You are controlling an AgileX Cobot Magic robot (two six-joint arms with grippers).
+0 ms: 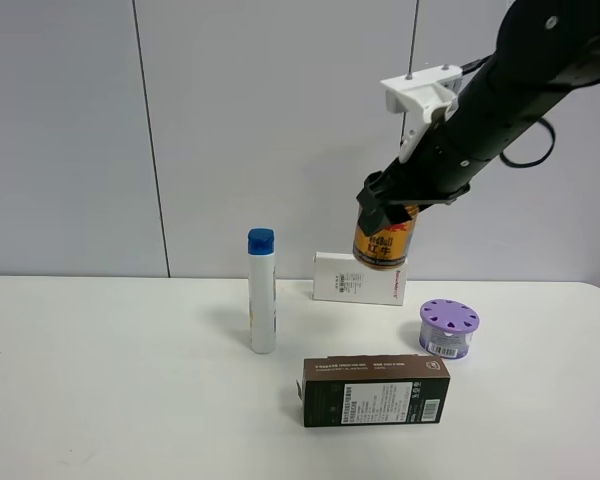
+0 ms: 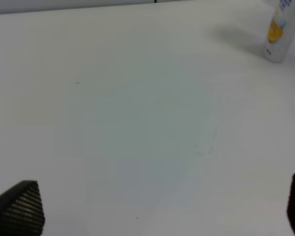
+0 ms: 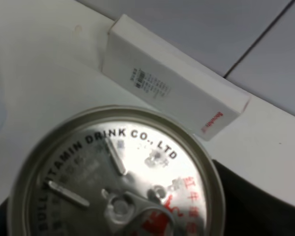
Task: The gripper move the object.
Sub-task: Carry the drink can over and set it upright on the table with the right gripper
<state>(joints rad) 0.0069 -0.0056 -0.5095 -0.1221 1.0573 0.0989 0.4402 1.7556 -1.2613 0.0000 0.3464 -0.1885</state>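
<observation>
Nearest on the table [image 1: 100,400] lay one dark box [image 1: 376,391], then one purple-lidded tub [image 1: 448,328], one blue-capped bottle [image 1: 262,292], one white box [image 1: 358,278]. Above that box the right gripper [image 1: 387,204] clasped the one gold can [image 1: 383,245] in mid-air. The left gripper [image 2: 157,209], barely in view, seemed spread wide.

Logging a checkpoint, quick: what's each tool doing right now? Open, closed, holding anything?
Left tool: open, holding nothing.
Right tool: closed on the gold can, which is held up in the air.
</observation>
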